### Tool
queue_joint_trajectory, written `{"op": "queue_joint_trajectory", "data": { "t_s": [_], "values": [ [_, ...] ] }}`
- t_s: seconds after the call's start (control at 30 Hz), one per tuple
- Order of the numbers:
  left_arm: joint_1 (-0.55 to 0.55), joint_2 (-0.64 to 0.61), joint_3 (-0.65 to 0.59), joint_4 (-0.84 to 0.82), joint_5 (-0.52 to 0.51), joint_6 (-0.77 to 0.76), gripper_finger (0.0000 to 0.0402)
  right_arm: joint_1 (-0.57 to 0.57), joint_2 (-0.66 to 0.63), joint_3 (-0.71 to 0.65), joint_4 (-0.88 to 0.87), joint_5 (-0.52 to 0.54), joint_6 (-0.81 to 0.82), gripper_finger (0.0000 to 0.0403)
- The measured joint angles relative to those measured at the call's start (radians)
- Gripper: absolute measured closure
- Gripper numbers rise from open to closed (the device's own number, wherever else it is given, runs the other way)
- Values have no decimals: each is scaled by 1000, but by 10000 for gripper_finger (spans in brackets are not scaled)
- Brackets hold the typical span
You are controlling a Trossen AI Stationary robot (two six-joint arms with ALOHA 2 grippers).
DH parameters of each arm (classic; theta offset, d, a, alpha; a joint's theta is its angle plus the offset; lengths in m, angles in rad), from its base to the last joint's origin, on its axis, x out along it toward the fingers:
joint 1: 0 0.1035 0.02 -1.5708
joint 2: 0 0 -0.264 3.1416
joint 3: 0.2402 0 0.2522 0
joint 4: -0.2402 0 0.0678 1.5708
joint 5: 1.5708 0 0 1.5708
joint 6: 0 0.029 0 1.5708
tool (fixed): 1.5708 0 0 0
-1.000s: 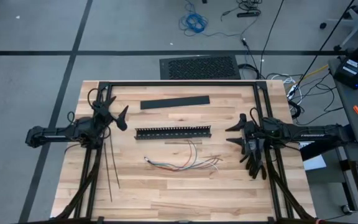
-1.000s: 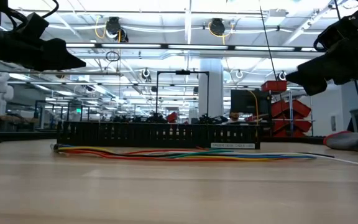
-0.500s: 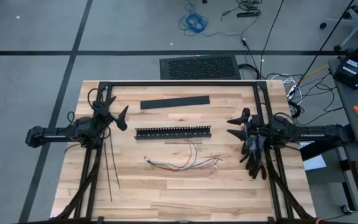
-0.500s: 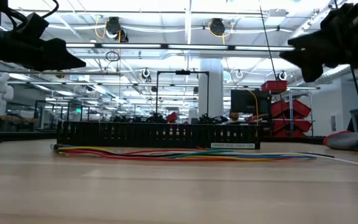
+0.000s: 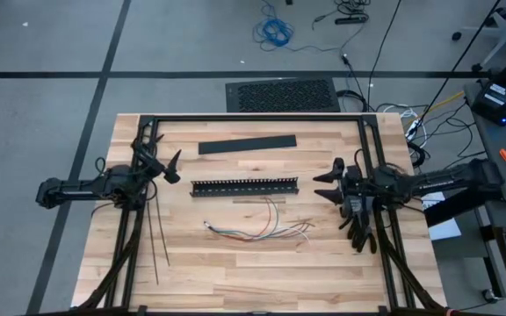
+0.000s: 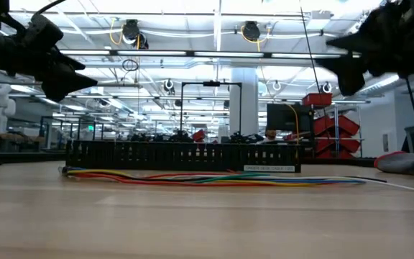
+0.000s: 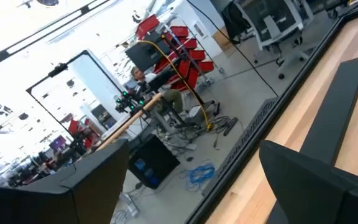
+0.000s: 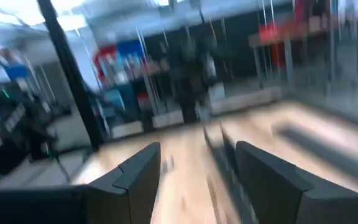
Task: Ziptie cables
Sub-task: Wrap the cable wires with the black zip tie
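Grey, white, red and orange thin cables (image 5: 262,228) lie loose mid-table, before the black slotted duct (image 5: 243,185). Thin dark zipties (image 5: 155,233) lie by my left gripper (image 5: 167,165). Left gripper hovers wide open, right gripper half open, both empty. Flat, slender zipties may slip my pinch.

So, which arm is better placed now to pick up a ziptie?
Left, probably. The left gripper hangs open well above and behind the zipties at the table's left side. The right gripper, half open, sits nearer the cables.
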Motion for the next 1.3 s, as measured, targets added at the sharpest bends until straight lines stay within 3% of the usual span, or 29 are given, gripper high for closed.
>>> {"op": "queue_joint_trajectory", "data": {
  "t_s": [0.1,0.23,0.3,0.4,0.53,0.8,1.03,1.3],
  "values": [
    [0,0,0,0,-2,0,43,0,57,1,144,-7,-64,197],
    [1,0,0,0,43,-43,43,-2,98,1,144,-1,-155,197],
    [1,0,0,3,157,-255,43,-3,124,1,125,-2,-165,197],
    [0,1,0,2,291,-689,43,-3,170,1,93,-4,-138,197],
    [0,2,0,3,313,-1042,43,2,245,0,69,-9,-12,197],
    [0,2,1,25,291,-1138,43,22,390,74,20,-27,95,197],
    [-18,57,-10,-23,324,-1279,43,71,687,358,-101,71,56,197],
    [-47,187,-11,51,384,-1281,43,88,971,645,-283,66,16,210]
  ]
}}
